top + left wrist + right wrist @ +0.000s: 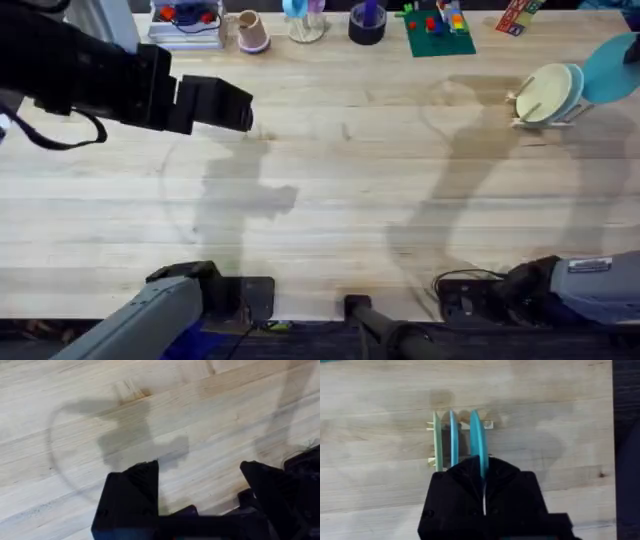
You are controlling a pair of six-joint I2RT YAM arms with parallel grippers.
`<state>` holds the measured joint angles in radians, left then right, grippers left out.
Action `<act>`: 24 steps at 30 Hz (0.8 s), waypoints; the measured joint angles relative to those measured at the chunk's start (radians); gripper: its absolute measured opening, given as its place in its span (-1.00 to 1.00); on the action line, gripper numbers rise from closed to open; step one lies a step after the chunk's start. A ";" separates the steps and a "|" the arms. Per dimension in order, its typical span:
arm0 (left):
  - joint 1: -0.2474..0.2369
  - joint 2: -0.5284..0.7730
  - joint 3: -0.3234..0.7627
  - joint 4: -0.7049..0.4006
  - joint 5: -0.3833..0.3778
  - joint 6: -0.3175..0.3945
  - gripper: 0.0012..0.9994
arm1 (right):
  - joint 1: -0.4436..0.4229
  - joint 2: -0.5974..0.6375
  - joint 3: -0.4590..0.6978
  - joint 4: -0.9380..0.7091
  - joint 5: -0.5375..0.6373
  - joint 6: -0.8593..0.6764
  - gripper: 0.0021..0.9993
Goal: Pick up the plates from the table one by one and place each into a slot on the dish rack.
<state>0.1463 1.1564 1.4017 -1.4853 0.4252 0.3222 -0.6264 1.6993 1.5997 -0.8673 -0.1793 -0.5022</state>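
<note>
Right gripper (483,477) pinches the turquoise plate (476,440) on edge over the dish rack (460,427) | cream plate (437,440) and pale blue plate (453,437) stand upright in slots | left gripper (200,485) spread wide above bare table (350,190)

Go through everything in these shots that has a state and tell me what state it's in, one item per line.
Small pale wooden dish rack: upright at the table's far right, holding two plates on edge.
Cream round plastic plate: standing in a rack slot.
Pale blue round plate: slotted beside the cream one.
Turquoise round plate: on edge, clamped in the right tool over the rack.
Left tool: open, empty, above bare table.
</note>
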 joint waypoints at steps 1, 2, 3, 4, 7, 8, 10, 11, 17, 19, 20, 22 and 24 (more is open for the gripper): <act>0.000 0.000 0.000 0.000 0.000 0.000 0.99 | 0.002 0.000 0.000 0.000 -0.002 0.000 -0.95; 0.000 0.000 0.000 0.000 0.000 0.000 0.99 | 0.004 0.000 0.000 0.000 -0.004 0.000 -0.95; 0.000 0.000 0.000 0.000 0.000 0.000 0.99 | 0.006 0.000 0.000 0.000 -0.006 0.000 -0.95; 0.000 0.000 0.000 0.000 0.000 0.000 0.99 | 0.008 0.000 0.000 0.000 -0.007 0.000 -0.95; 0.000 0.000 0.000 0.000 0.000 0.000 0.99 | 0.014 0.000 0.000 0.000 -0.009 0.000 -0.95; 0.000 0.000 0.000 0.000 0.000 0.000 0.99 | 0.016 0.000 0.000 0.001 -0.010 0.000 -0.95; 0.000 0.000 0.000 0.000 0.000 0.000 0.99 | 0.017 0.000 0.000 0.003 -0.012 0.000 -0.95; 0.000 0.000 0.000 0.000 0.000 0.000 0.99 | 0.017 0.000 0.000 0.003 -0.012 0.000 -0.95; 0.000 0.000 0.000 0.000 0.000 0.000 0.99 | 0.017 0.019 0.000 0.007 -0.012 0.000 -0.95; 0.000 0.000 0.000 0.000 0.000 0.000 0.99 | 0.017 0.024 0.000 0.008 -0.013 0.000 -0.95; 0.000 0.000 0.000 0.000 0.000 0.000 0.99 | 0.017 0.025 0.000 0.010 -0.012 0.000 -0.95; 0.000 0.000 0.000 0.000 0.000 0.000 0.99 | 0.017 0.025 0.000 0.019 -0.013 0.000 -0.95; 0.000 0.000 0.000 0.000 0.000 0.000 0.99 | 0.017 0.025 0.000 0.023 -0.013 0.000 -0.95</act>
<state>0.1463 1.1564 1.4017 -1.4853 0.4252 0.3222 -0.6098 1.7245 1.5997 -0.8440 -0.1921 -0.5018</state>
